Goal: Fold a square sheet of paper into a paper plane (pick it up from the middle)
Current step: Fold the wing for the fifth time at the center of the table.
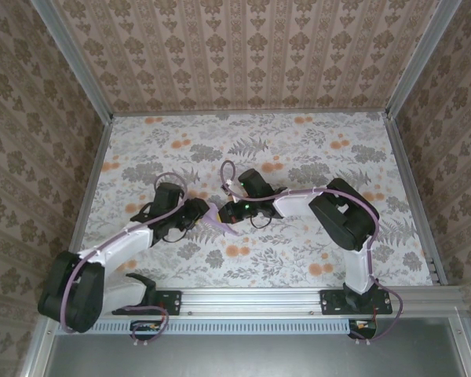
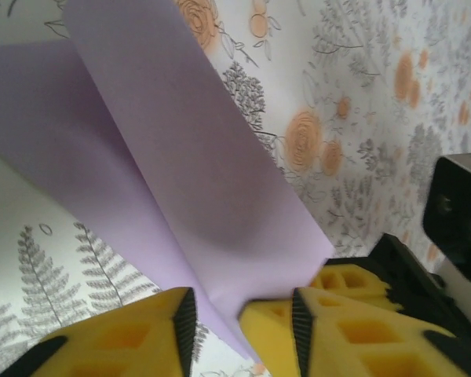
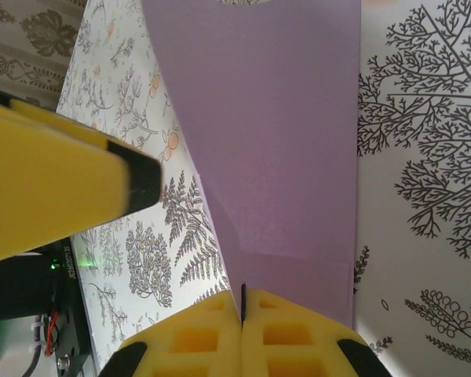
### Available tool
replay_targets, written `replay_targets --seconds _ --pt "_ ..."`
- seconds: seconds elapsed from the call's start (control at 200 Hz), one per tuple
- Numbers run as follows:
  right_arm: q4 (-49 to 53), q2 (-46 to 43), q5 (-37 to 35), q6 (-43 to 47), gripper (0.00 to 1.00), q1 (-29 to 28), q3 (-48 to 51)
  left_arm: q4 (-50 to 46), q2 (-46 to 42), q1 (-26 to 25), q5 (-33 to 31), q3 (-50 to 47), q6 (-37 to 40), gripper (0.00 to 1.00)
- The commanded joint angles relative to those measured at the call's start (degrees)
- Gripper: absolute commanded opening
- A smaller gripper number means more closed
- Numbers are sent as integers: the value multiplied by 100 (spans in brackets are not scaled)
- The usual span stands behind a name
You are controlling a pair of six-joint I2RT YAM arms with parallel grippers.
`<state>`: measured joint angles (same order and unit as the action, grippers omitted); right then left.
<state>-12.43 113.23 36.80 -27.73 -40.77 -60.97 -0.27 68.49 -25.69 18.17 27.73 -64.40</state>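
Right wrist | R end effector (image 3: 242,298) pinches lilac paper (image 3: 282,141) | L end effector (image 2: 240,305) apart, prob. not gripping

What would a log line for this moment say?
right gripper: shut on lilac paper | left gripper: open, paper between jaws

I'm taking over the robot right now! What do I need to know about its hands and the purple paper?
Right hand: shut, pinching one edge of the purple paper.
Left hand: open, with the paper running down between its fingers, seemingly not clamped.
Paper: held up off the flowery tablecloth between the two hands, mid-table, bent into a V along one crease.
Done: the paper is picked up and a first fold is begun.
Left: the remaining folds. There is no pointed plane shape yet.
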Motion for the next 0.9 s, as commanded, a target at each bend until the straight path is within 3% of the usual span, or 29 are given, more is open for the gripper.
replay_targets --seconds 0.0,0.105,0.255,0.57,0.895 --pt "167 136 174 -91 0 43 -152 419 336 -156 -11 56 110 34" --pt "287 164 186 17 1 52 -190 499 645 -186 4 194 171 28" --pt "523 119 6 239 11 54 -227 308 895 -184 -100 338 158 25" --pt "714 -147 -136 756 33 52 -117 137 1285 -175 -209 412 42 22" --pt "884 -602 -667 1367 44 14 71 102 1395 -162 -152 532 33 22"
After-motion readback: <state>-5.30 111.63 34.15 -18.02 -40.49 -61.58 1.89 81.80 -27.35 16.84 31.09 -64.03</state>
